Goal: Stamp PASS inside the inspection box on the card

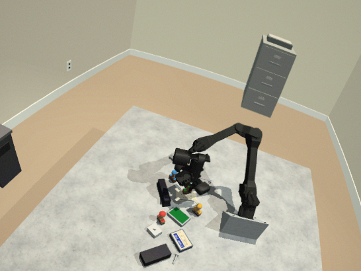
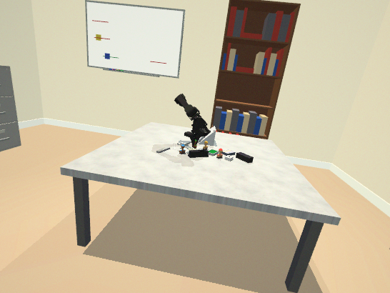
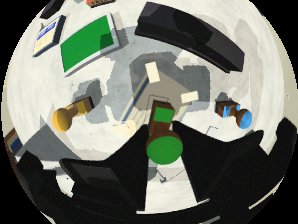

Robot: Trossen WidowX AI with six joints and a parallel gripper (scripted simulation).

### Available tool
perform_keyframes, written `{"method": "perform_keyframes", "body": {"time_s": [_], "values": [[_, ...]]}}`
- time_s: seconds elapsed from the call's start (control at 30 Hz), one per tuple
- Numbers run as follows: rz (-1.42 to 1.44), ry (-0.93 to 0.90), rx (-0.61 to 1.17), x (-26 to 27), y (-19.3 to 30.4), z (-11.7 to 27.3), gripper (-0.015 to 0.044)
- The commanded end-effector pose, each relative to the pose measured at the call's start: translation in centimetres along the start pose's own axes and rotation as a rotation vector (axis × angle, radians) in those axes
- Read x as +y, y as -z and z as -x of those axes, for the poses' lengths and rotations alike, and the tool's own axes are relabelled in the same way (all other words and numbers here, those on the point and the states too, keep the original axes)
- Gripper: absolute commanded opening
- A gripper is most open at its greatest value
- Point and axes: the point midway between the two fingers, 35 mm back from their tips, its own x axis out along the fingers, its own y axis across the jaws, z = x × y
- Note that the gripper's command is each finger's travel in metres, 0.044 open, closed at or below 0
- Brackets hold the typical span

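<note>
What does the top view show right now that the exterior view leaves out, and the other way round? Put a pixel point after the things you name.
Only the top view shows the wall outlet (image 1: 69, 65) and the small metal piece (image 1: 175, 259) beside the black block at the picture's bottom.

Only the exterior view shows the whiteboard (image 2: 136, 39), the bookshelf (image 2: 248, 73) and the table legs (image 2: 82, 211).

Both show the arm, its gripper closed on the green-topped stamp (image 1: 186, 190) (image 2: 195, 143), the green pad (image 1: 178, 216) (image 2: 213, 152), and the red-, blue- and yellow-topped stamps.

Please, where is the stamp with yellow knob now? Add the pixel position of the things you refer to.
In the wrist view, the yellow-knobbed stamp (image 1: 198, 209) (image 3: 62, 120) is at left, below the green pad (image 1: 178, 216) (image 3: 88, 44).
</note>
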Motion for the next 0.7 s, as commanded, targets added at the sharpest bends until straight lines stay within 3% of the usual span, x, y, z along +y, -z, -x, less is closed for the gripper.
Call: {"method": "perform_keyframes", "body": {"time_s": [0.0,0.67], "values": [[0.004,0.000,0.008,0.1,0.2,-0.5,0.0000],[0.002,0.002,0.009,0.2,0.4,-1.8,0.0000]]}}
